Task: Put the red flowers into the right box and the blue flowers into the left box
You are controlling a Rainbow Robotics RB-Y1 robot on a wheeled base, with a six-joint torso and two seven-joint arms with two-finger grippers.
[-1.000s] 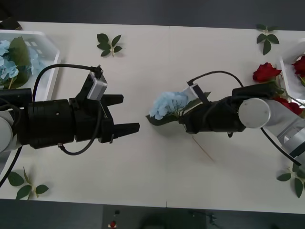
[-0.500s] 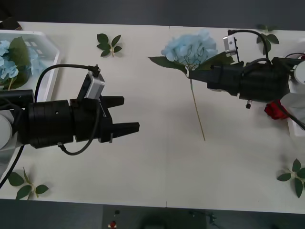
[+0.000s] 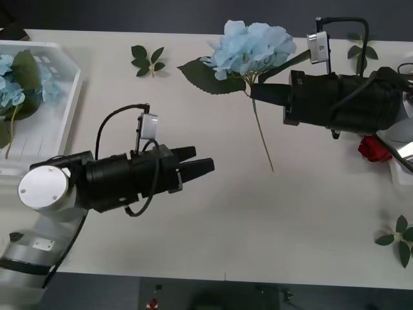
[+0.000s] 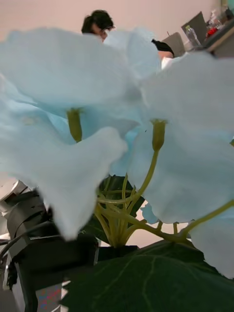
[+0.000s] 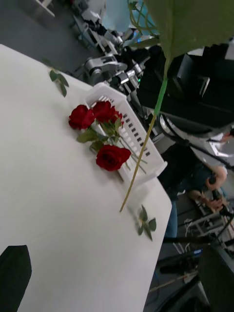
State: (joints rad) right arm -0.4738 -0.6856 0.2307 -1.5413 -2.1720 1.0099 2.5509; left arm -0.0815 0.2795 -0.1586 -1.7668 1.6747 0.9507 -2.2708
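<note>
Jaws of your right gripper [image 3: 257, 92] are clenched on a blue flower [image 3: 250, 46] just under its head, holding it above the far side of the desk [image 3: 226, 219], stem hanging free. Your left gripper [image 3: 197, 163] hovers mid-desk, jaws parted and holding nothing. More blue flowers lie in the left box [image 3: 58, 126]; red flowers [image 5: 105, 131] rest at the right box [image 5: 139, 146].

The right gripper's [image 3: 255, 92] fingertips are visible just under the blue flower's head. The left box [image 3: 61, 123] is cut off at the picture's side. The right box [image 5: 138, 142] has its far end hidden behind the arm. One red rose [image 3: 373, 148] is partly hidden under the right arm.
</note>
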